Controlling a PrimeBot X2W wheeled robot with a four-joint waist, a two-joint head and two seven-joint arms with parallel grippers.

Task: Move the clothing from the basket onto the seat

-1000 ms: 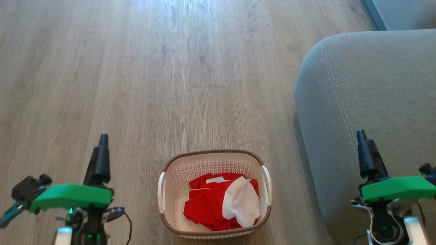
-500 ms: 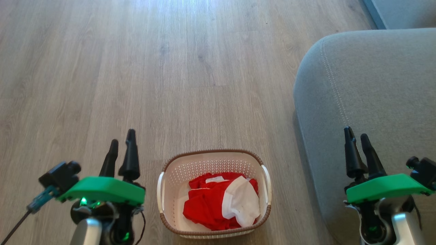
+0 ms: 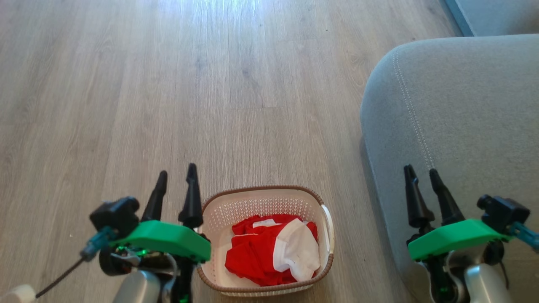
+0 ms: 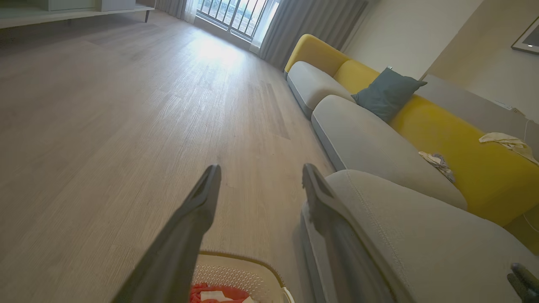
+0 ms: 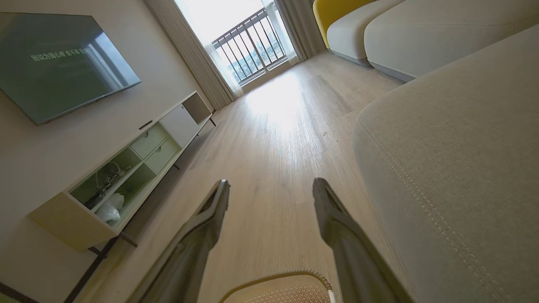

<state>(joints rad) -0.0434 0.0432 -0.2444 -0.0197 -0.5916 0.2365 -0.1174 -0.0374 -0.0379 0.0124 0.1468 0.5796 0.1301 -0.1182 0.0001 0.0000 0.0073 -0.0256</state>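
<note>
**Both grippers wide open and empty; clothing in the basket**

Head view: pale wood-plank floor point(image 3: 210, 84) with glare at the far end; left gripper point(image 3: 177, 169) has its fingers spread with nothing between them; right gripper point(image 3: 420, 168) same, spread and empty. The basket point(image 3: 261, 188) sits on the floor between the two, just right of the left gripper, its left rim partly hidden behind that gripper; the clothing point(image 3: 257, 256) is a red-and-white heap inside the basket, can't split it into separate garments from here. The grey seat point(image 3: 463, 105) is right of the basket and near it; the right gripper hangs over its left edge. Count: two grippers, one basket, one heap, one seat.

Left wrist view: same floor runs ahead of the fingers to a barred window point(image 4: 236, 17) with grey curtains point(image 4: 303, 21); basket rim and a bit of red show at the base of the fingers; the seat is just past the right finger. Beyond it is one sofa point(image 4: 442, 126) with a yellow back; three grey seat pads point(image 4: 370, 143) counting the near one; one teal cushion point(image 4: 387, 92); two loose cloths point(image 4: 438, 160) on the sofa; one picture frame point(image 4: 526, 40) far right of the fingers.

Right wrist view: floor ahead of the fingers, window at the far end; left of the fingers, one TV point(image 5: 59, 59) above one low open-shelf cabinet point(image 5: 126, 168); seat close on the right; basket rim below, between the finger bases.
</note>
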